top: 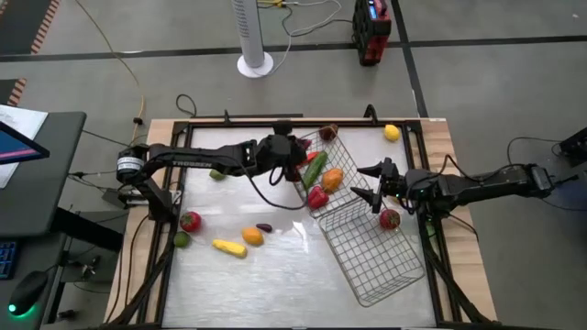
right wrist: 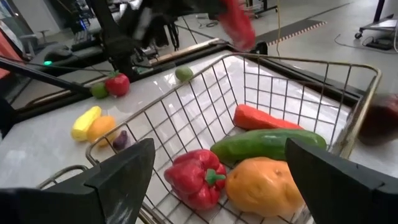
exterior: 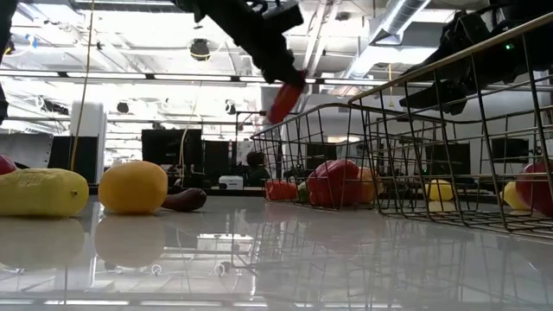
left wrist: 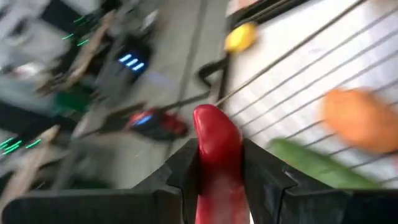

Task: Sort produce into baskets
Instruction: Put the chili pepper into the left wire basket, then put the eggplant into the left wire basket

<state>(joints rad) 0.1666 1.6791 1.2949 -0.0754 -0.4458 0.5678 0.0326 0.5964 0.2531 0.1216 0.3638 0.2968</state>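
My left gripper (top: 293, 150) hangs over the far basket (top: 343, 152), shut on a long red produce piece (left wrist: 217, 127), which also shows in the low view (exterior: 283, 98). In that wire basket lie a cucumber (right wrist: 267, 143), a red pepper (right wrist: 193, 177), an orange piece (right wrist: 264, 186) and a red-orange piece (right wrist: 264, 118). The second basket (top: 376, 261) lies nearer, with a red piece in it. My right gripper (top: 374, 190) waits open at the far basket's right side, its fingers spread before the basket's rim in its wrist view. My left gripper pinches the red piece's two long sides (left wrist: 219, 163) between its two fingers (left wrist: 184, 169). The fingers lie along the piece, and its rounded end (left wrist: 210, 115) sticks out past the fingertips. It hangs slanting downward, clear of the basket and the table.
Loose produce lies on the white table: a red piece (top: 190, 220), a green one (top: 181, 239), a yellow one (top: 229, 247), an orange one (top: 252, 236) and a purple one (top: 264, 227) at left. A lemon (top: 392, 133) sits far right, a red piece (top: 390, 218) inside the near basket.
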